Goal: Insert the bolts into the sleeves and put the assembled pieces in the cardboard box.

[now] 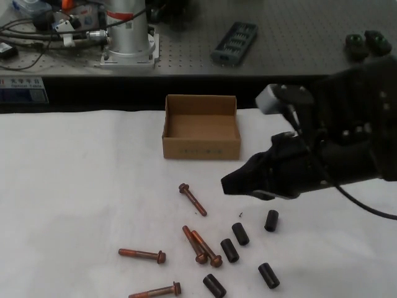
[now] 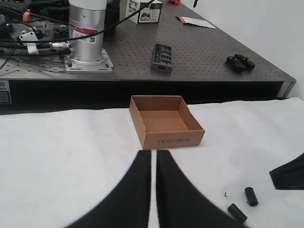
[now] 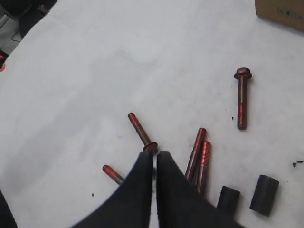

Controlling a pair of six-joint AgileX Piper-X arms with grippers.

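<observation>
nothing's assembled yet as far as i can judge. the cardboard box sits open with nothing in it at the 12 o'clock side of the white tabletop, and all the parts lie loose toward 6 o'clock. the bolts take the 9 o'clock half of the pile and the sleeves the 3 o'clock half, each sleeve apart from its neighbours.

the right gripper hangs over the cloth between the box and the pile, coming in from 3 o'clock. its fingers are pressed nearly together with nothing between them. its wrist view looks down on the bolts, so my guess is it's lining up to take a bolt first, and it'd need to open up before it can grab one.

the left gripper is narrow too, just a slit, holding nothing. it points at the box's front wall from 6 o'clock and sits well back, probably so it stays out of the other arm's way until there's a part to steady.

room-wise, the lone bolt nearest the box has bare cloth all round it, so that looks like the easy pick. the pair of bolts lying side by side and touching looks fiddlier. there's lots of free cloth at 9 o'clock of the box, and its open top is free from above. the box sits right at the tabletop's 12 o'clock edge.
</observation>
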